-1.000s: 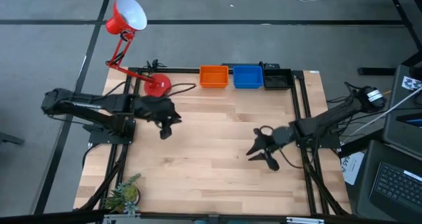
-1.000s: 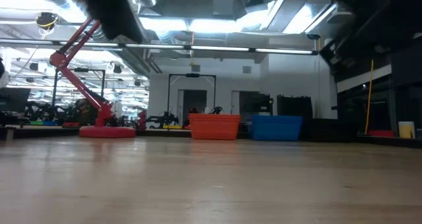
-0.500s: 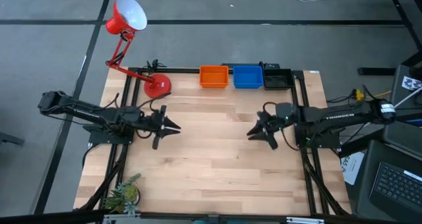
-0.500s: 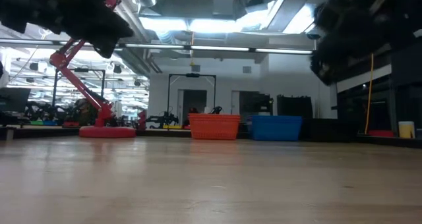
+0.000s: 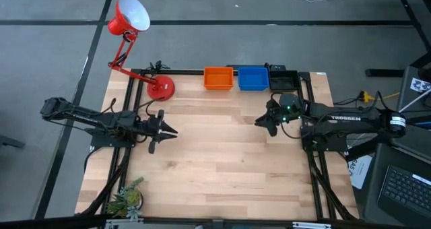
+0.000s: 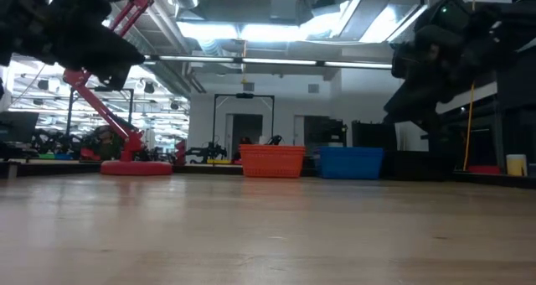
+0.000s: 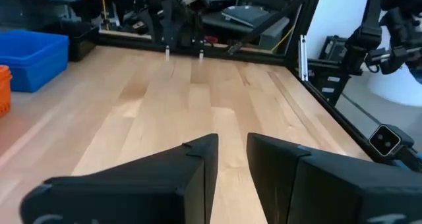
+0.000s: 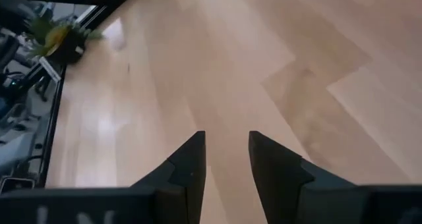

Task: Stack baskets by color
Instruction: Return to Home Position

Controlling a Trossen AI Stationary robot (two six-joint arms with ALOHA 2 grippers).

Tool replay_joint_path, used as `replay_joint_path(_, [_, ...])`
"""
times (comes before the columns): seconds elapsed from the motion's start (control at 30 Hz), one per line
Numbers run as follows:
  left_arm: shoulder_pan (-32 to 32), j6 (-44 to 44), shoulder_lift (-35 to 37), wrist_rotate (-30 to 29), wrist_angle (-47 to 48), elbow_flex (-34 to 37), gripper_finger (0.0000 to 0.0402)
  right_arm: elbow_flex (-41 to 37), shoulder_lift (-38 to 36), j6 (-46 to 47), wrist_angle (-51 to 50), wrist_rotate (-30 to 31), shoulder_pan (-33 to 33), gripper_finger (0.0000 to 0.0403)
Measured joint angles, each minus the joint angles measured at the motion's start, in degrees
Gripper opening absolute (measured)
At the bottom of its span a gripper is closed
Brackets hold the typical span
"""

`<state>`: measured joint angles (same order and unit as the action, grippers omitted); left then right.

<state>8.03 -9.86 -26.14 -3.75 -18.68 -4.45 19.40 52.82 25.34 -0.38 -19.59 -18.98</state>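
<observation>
Baskets lined up by colour at the table's (image 5: 215, 163) far edge, my grippers empty.
Orange basket (image 5: 218, 78), blue basket (image 5: 253, 78) and black basket (image 5: 283, 80) sit side by side. My right gripper (image 5: 261, 121) hangs nearer them than my left gripper (image 5: 168, 129), both with fingers narrowly parted.

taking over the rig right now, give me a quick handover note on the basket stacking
Left end effector: fingers slightly apart, empty, above the left side of the table.
Right end effector: fingers slightly apart, empty, above the right side.
Things: orange baskets, blue baskets and black baskets sit in a row at the far edge, orange nearest the red lamp. How many are in each pile cannot be told.
Done: no loose basket lies elsewhere, so sorting looks finished.
Left: probably only parking both arms.
</observation>
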Motion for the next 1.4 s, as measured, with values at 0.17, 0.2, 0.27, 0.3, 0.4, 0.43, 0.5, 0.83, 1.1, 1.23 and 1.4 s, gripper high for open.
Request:
replay_joint_path(0.17, [0.0,0.4,6.0,0.0,-0.4,3.4,0.0073,0.0,0.0,-0.6,0.0,1.9,-1.8,0.0116])
replay_joint_path(0.2, [0.0,0.7,7.2,0.0,0.0,4.0,0.0073,0.0,0.0,-1.8,0.0,2.0,-2.2,0.0116])
replay_joint_path(0.27, [0.0,1.1,9.4,0.1,1.9,4.0,0.0073,0.0,0.0,-2.9,0.0,2.1,-2.8,0.0116])
replay_joint_path(0.3, [0.0,1.2,10.3,0.0,2.6,4.0,0.0073,0.0,0.0,-3.1,0.0,2.1,-3.2,0.0116])
replay_joint_path(0.4, [0.0,1.4,12.5,0.0,4.7,4.0,0.0073,0.0,0.0,-3.2,0.0,4.5,-4.0,0.0116])
replay_joint_path(0.43, [0.0,1.3,12.9,0.1,5.4,4.0,0.0073,0.0,0.0,-3.4,-0.1,4.9,-4.1,0.0116])
replay_joint_path(0.5, [0.0,-0.2,13.2,0.3,7.9,4.0,0.0073,0.0,0.0,-5.0,-0.4,4.4,-4.0,0.0116])
replay_joint_path(0.83, [0.0,-0.1,12.9,0.4,10.0,4.0,0.0073,-6.7,-5.6,-17.6,21.2,9.0,8.1,0.0116])
replay_joint_path(1.1, [0.0,-0.1,12.9,0.3,10.0,4.0,0.0073,-15.7,-13.6,-21.1,22.6,5.9,12.2,0.0116])
replay_joint_path(1.23, [0.0,-0.1,12.9,0.3,10.0,4.0,0.0073,-18.1,-17.6,-22.8,24.4,5.0,13.6,0.0116])
replay_joint_path(1.4, [0.0,-0.1,12.9,0.3,10.1,4.0,0.0073,-19.0,-22.1,-27.1,24.6,4.9,15.2,0.0116])
